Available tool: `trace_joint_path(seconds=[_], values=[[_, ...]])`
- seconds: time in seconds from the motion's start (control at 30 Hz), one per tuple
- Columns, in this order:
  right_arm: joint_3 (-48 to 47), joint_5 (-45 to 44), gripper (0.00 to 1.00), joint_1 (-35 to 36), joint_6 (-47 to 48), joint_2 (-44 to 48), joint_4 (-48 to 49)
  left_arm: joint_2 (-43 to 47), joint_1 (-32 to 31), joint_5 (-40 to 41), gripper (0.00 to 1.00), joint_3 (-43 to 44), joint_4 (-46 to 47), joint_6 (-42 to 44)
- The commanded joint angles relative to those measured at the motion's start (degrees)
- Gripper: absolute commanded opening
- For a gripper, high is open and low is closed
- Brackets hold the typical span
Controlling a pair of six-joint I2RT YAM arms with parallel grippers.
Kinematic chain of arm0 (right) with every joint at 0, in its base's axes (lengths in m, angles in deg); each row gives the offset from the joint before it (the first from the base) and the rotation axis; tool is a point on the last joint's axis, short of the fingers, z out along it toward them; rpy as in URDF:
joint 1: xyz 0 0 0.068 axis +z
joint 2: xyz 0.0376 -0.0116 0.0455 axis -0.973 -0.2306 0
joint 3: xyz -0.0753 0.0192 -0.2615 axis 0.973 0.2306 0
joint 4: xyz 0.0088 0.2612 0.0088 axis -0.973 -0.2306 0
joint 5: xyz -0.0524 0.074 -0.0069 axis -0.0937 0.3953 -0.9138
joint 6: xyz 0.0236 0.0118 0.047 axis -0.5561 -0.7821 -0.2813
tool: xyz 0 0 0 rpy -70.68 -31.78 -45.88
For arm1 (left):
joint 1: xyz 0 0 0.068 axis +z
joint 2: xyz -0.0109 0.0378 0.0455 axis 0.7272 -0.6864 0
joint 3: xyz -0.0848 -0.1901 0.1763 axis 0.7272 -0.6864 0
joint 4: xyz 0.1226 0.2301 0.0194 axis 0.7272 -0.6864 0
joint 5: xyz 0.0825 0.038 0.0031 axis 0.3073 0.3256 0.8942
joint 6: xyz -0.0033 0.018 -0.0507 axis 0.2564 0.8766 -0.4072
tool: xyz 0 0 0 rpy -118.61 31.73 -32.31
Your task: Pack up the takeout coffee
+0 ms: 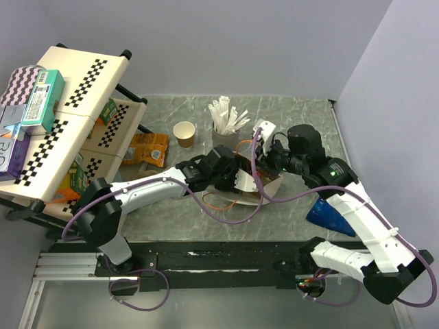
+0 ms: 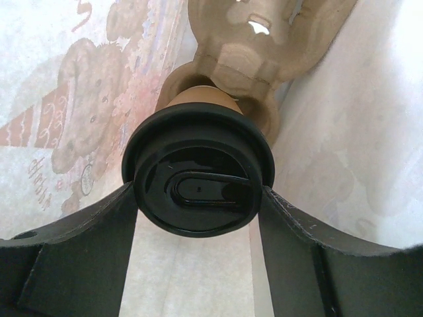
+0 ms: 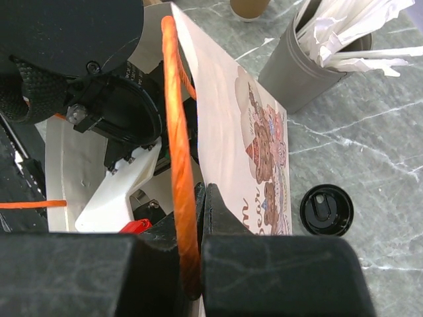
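while right fingers [image 3: 228, 221] pinch orange handle [image 3: 180, 165], left fingers [image 2: 79, 244] clamp lidded cup [image 2: 198, 181] between them inside bag [image 3: 231, 132].

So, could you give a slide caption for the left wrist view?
Left gripper holds a lidded cup inside the bag, at the carrier.

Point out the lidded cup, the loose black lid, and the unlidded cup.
lidded cup [image 2: 198, 191]: left wrist view, centre of its lid.
loose black lid [image 3: 326, 210]: right wrist view, centre of its top.
unlidded cup [image 1: 184, 130]: top external view, its white inside.
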Motion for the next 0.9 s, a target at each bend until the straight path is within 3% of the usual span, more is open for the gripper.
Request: trace_joint_path(seconds=[0.0,0.43,0.73,0.87], values=[[-1.3,2.9,0.0,-1.2,-1.6,-0.4,-0.2,-2.2,1.0,-2.5,0.01,0.8,1.0,0.0],[-1.3,4.3,0.0,-3.8,-1.7,-1.2,-1.3,-9.1,2.5,-4.6,0.01,5.8,0.1,0.4],[-1.8,3.8,0.0,-5.5,-2.2,-1.2,-1.4,-12.0,3.4,-8.5,0.01,12.6,-6.9,0.5],[-1.8,2.6,0.0,-6.3,-2.7,-1.4,-1.5,-13.0,3.4,-9.2,0.13,13.3,-6.6,1.1]])
